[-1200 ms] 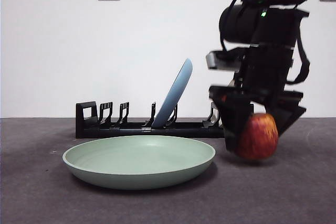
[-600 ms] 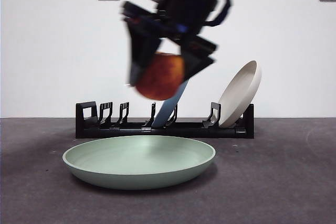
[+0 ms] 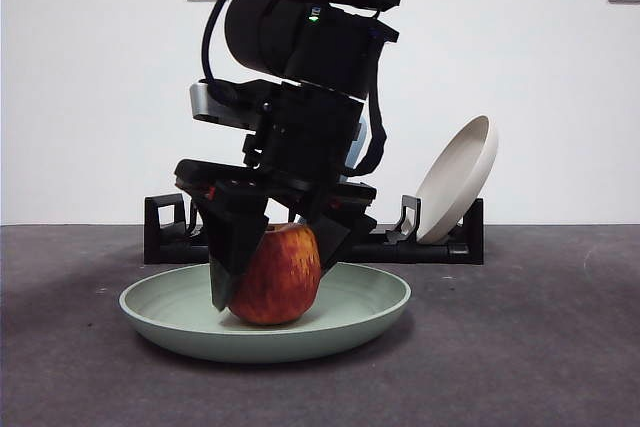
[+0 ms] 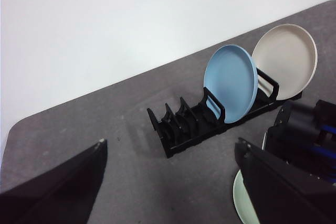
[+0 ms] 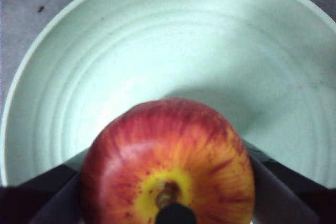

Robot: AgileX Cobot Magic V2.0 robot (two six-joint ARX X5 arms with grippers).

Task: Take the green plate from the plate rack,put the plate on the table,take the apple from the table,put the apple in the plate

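The green plate [image 3: 372,309] lies flat on the table [image 3: 540,347] in front of the plate rack [image 3: 425,245]. My right gripper [image 3: 272,272] comes down from above and is shut on the apple [image 3: 282,282], which sits low inside the plate and seems to touch its bottom. The right wrist view shows the apple [image 5: 168,161] between the jaws of the right gripper [image 5: 168,195], over the plate's middle [image 5: 157,51]. My left gripper [image 4: 168,182] is open and empty, high above the table, apart from the rack [image 4: 191,124].
A beige plate [image 3: 460,177] leans in the rack's right end. In the left wrist view a blue plate [image 4: 231,85] stands in the rack beside the beige plate [image 4: 286,61]. A wall with sockets stands behind the rack.
My right gripper lifted the apple from the table at the right, carried it left in front of the rack, then lowered it into the green plate.
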